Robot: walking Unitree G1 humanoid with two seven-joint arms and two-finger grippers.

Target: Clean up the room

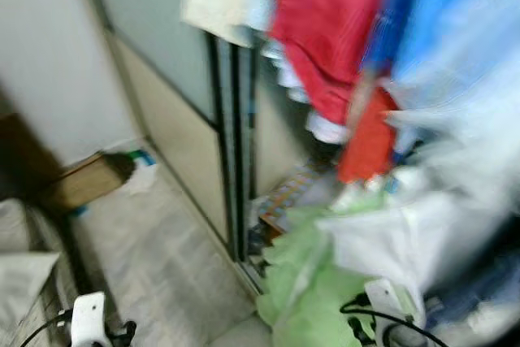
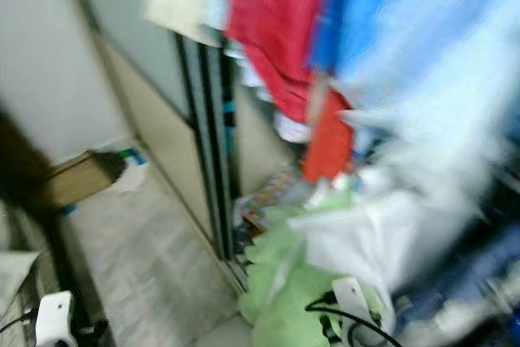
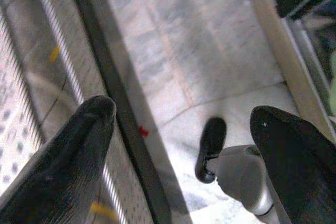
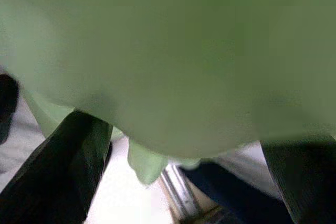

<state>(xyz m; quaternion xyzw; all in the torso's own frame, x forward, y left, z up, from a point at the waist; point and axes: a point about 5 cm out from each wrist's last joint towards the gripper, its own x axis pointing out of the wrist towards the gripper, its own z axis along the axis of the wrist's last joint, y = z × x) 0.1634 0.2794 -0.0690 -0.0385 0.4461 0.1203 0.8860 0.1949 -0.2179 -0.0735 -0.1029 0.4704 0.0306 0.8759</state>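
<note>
Nearest, the left gripper (image 3: 184, 129) hangs spread wide and empty over pale marbled floor (image 1: 162, 241). The right gripper (image 4: 178, 145) has soft light-green cloth (image 1: 305, 298) draped over its spread fingers; any grip is hidden. Farther right, blurred red, blue and white garments (image 1: 325, 30) hang in a sliding-door wardrobe (image 1: 227, 119).

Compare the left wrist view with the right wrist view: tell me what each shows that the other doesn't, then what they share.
Left wrist alone: pale marble floor, a dark strip across it, the robot's black foot, and the left gripper open over bare floor. Right wrist alone: light green cloth bulging close between the right gripper's fingers. Shared: two black fingers framing the picture and pale floor beneath.
</note>
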